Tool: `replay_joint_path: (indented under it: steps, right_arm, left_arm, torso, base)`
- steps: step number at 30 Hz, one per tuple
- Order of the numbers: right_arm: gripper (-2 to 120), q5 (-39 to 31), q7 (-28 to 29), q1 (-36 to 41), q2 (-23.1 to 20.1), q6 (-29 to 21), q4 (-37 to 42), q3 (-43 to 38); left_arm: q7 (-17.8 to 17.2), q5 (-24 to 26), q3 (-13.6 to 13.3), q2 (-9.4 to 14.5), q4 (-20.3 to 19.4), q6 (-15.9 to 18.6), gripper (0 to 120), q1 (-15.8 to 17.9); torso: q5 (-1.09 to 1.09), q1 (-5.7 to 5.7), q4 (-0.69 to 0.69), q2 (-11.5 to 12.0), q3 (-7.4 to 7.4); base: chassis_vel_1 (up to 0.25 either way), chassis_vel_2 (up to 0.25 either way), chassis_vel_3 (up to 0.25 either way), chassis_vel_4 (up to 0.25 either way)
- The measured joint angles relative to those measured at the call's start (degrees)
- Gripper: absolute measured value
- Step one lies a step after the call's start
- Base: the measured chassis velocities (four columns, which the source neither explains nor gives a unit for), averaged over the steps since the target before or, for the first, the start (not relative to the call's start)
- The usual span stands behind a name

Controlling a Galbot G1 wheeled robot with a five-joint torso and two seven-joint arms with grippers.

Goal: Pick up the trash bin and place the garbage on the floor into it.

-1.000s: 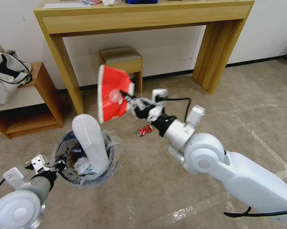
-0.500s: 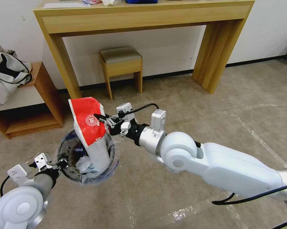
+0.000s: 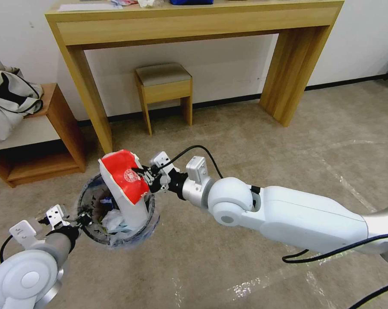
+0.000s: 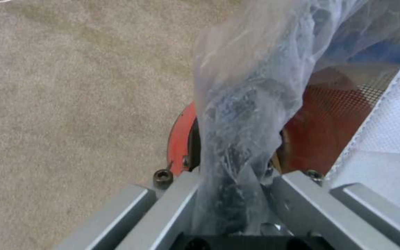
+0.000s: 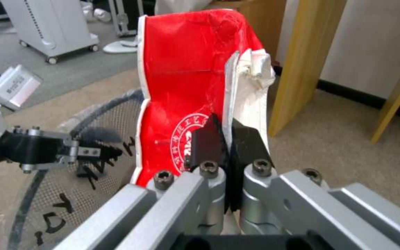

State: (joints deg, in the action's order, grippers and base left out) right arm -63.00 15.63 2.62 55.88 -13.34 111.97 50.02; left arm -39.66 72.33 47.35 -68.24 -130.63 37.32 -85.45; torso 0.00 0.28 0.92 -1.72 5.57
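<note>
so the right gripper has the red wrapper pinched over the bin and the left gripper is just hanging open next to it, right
Not quite. The left gripper is shut on the trash bin's bagged rim, as the left wrist view shows. The rest holds: the right gripper pinches the red wrapper over the bin.

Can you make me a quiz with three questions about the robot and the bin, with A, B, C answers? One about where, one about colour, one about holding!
1. Where is the flattened paper cup?
A. Over the trash bin
B. On the stool
C. On the desk

2. What colour is most of the cup's outside?
A. Blue
B. Red
C. Green

3. What is the left gripper doing?
A. Hanging open over the carpet
B. Holding a can
C. Pinching the bin's rim and plastic liner

Answers: 1 A, the right gripper holds the cup above the bin's opening, beside the white insole. 2 B, it is red with a white edge. 3 C, the left wrist view shows its fingers shut on the rim and liner.
</note>
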Motion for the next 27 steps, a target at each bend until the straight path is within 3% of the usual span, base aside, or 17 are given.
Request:
replay_joint_path:
  steps: [27]
  right_arm:
    - [0, 1.3, 0.7, -3.4, 9.1, -0.1, -6.1, 10.9]
  left_arm:
    - [0.0, 0.5, 0.1, -0.9, 0.1, 0.0, 0, 1.6]
  torso:
    - [0.0, 0.0, 0.0, 0.0, -0.01]
  base:
    - [0.0, 0.0, 0.0, 0.0]
